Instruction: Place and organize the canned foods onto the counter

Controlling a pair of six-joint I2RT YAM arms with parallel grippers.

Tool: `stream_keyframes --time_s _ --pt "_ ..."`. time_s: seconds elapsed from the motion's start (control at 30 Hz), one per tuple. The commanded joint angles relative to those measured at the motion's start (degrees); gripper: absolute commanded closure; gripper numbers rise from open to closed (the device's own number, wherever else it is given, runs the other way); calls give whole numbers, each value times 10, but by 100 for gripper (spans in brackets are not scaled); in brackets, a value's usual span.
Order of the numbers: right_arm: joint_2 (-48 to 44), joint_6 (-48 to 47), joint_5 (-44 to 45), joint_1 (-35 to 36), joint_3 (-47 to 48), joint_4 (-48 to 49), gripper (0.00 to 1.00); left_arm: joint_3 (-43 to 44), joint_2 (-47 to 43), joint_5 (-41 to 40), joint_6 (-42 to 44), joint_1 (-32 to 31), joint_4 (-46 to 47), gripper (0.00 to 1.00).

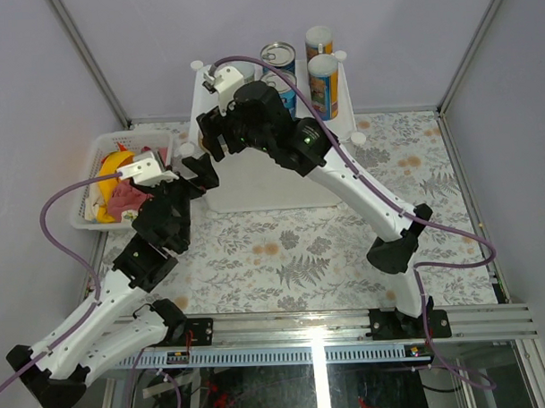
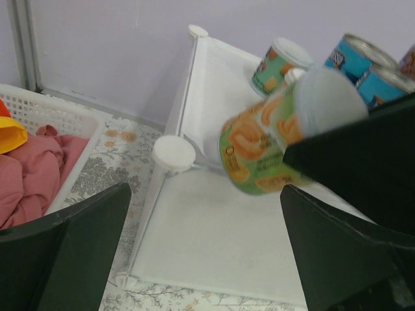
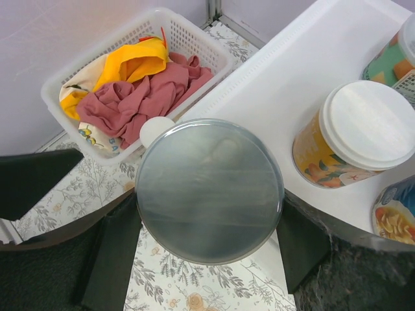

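Observation:
My right gripper point(image 3: 209, 245) is shut on a green-and-orange labelled can point(image 2: 272, 142) with a pale grey lid point(image 3: 209, 189), held tilted over the left edge of the white counter point(image 1: 281, 181), near a corner knob point(image 2: 173, 152). On the counter stand a white-lidded yellow jar point(image 3: 360, 133), blue-labelled steel cans point(image 2: 360, 58) and tall slim canisters point(image 1: 323, 81) at the back. My left gripper point(image 2: 207, 253) is open and holds nothing. It hovers at the counter's near left corner point(image 1: 198, 175), facing the held can.
A white mesh basket point(image 1: 97, 179) with a pink cloth point(image 3: 149, 97) and a yellow cloth point(image 3: 133, 61) sits left of the counter. Floral matting point(image 1: 292, 257) covers the table. Purple walls close in the back and sides.

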Motion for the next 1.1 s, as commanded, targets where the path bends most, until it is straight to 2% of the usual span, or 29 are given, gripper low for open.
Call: stream_keyframes --time_s 0.0,0.3,0.7,1.07 --pt "-3 6 -7 -12 46 69 100 -35 -13 56 63 3 94 0" --pt "2 14 -17 -19 50 64 100 -56 23 98 137 3 150 0" --pt "1 24 -31 -20 47 57 100 -39 99 66 201 5 242 0" --pt "-4 36 -40 -20 39 44 100 -19 156 71 241 26 324 0"
